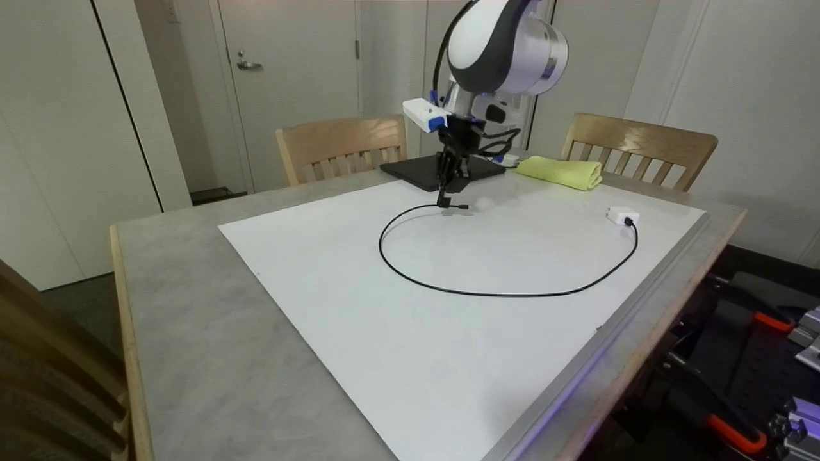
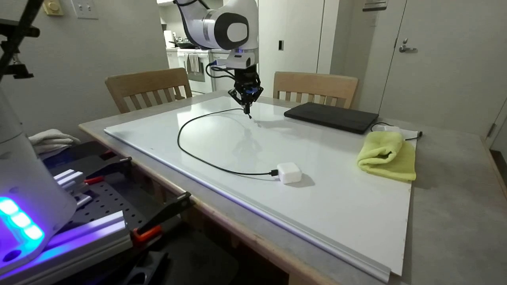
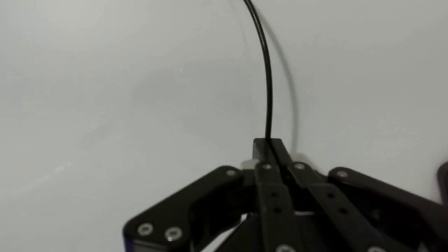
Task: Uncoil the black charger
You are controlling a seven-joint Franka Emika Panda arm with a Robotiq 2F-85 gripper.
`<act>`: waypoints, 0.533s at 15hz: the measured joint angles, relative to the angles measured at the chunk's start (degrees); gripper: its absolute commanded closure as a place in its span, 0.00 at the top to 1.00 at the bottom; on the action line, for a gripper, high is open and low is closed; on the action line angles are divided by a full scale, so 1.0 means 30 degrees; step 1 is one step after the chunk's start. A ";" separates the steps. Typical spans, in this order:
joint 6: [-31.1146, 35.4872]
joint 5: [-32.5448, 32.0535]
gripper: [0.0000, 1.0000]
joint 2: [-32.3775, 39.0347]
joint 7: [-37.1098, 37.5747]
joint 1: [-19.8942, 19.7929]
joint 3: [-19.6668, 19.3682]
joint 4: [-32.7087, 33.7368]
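Observation:
The black charger is a thin black cable [image 1: 500, 294] in one wide open curve on the white board, with no loops crossing; it also shows in an exterior view [image 2: 245, 173]. One end plugs into a small white block [image 1: 621, 215], which also shows in an exterior view [image 2: 289, 173]. My gripper [image 1: 443, 201] is shut on the cable near its free end, and a small black plug [image 1: 462, 207] sticks out past the fingers. In the wrist view the cable [image 3: 268, 77] runs up from between the fingertips [image 3: 267, 143], its shadow apart from it, so this part is slightly raised.
A flat black pad [image 2: 330, 116] and a folded yellow cloth [image 2: 386, 156] lie along one edge of the white board [image 1: 320, 243]. Another dark cord [image 2: 414, 137] shows behind the cloth. Wooden chairs [image 1: 343, 144] stand round the table. A metal rail [image 2: 277, 217] edges the board.

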 measured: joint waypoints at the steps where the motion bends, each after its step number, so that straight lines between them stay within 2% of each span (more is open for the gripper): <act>1: -0.0118 0.0331 0.01 0.0035 -0.1130 -0.0169 0.0430 0.0302; 6: -0.1616 0.0921 0.04 0.0710 -0.6240 -0.0341 0.1518 0.2253; 8: -0.2029 0.0922 0.04 0.1190 -0.7101 -0.0320 0.1649 0.3009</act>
